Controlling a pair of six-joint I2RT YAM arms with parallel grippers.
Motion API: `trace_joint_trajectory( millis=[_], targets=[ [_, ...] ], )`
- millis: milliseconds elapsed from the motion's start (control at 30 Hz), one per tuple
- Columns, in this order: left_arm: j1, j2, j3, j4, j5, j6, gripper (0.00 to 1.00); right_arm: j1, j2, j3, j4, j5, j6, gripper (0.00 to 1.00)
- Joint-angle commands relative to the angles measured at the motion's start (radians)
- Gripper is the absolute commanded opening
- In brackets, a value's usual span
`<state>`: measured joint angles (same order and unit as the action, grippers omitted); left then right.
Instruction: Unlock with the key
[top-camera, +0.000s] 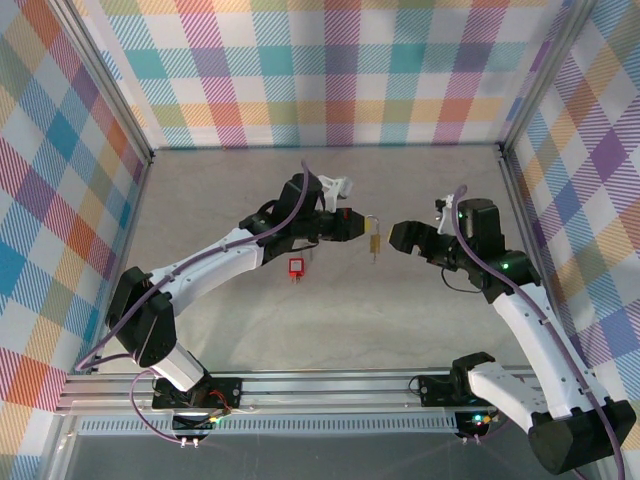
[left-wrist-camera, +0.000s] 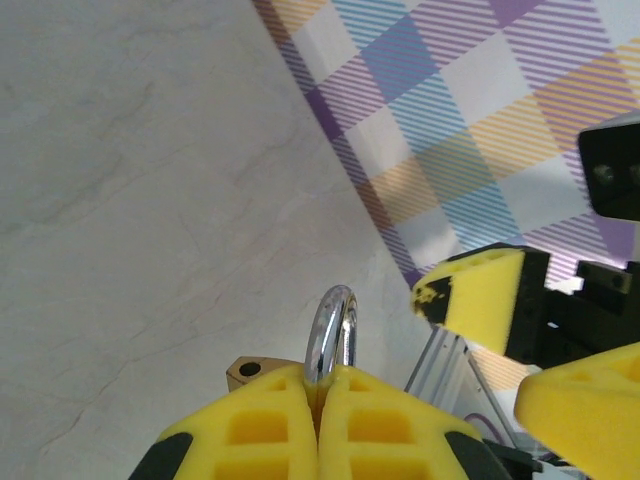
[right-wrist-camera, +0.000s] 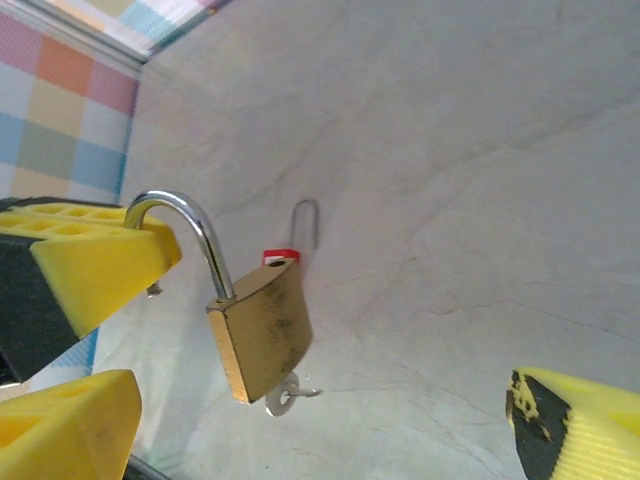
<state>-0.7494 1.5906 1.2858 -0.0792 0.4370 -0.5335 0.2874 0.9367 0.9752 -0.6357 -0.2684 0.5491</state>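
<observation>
**Left gripper pinches the shackle; right gripper stands wide open at the hanging padlock**

The left gripper (left-wrist-camera: 318, 392) has its yellow foam-padded fingers (left-wrist-camera: 290, 400) pressed together on the curved chrome shackle (left-wrist-camera: 335, 325) of a small rectangular brass padlock (right-wrist-camera: 262, 335). The padlock hangs just below those fingertips, clear of the table. One leg of the shackle enters the brass body. The other end sits up at the left gripper's pads, out of the body, so the lock hangs open and tilted. A small silver key (right-wrist-camera: 285, 398) sticks out of the underside of the body, at the end farthest from the grip.

The right gripper (top-camera: 397, 238) faces the padlock from the opposite side, its fingers spread wide apart and holding nothing. The padlock hangs just ahead of its fingertips with a gap, between the two grippers.

Past the padlock from the right gripper, and beneath the left arm's wrist, a small red padlock (top-camera: 296, 266) with a thin metal shackle lies on the pale grey marbled table (top-camera: 230, 200). Pastel checked walls (top-camera: 340, 70) stand beyond both grippers.
</observation>
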Motion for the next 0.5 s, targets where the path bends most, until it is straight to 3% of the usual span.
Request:
trace_joint_trajectory(
  millis=[0,200,367,467],
  targets=[
    [-0.019,0.03,-0.001,-0.004,-0.035,0.003,0.0,-0.004,-0.012,0.0,-0.055,0.074,0.02,0.95],
    [-0.046,0.115,0.064,-0.107,-0.116,0.026,0.0,-0.006,0.008,-0.006,-0.101,0.101,-0.005,0.96],
    [-0.05,0.155,0.145,-0.329,-0.251,0.086,0.0,-0.007,0.02,-0.034,-0.107,0.1,-0.017,0.96],
    [-0.064,0.178,0.207,-0.454,-0.347,0.127,0.0,-0.008,0.058,-0.059,-0.08,0.035,-0.017,0.95]
  ],
)
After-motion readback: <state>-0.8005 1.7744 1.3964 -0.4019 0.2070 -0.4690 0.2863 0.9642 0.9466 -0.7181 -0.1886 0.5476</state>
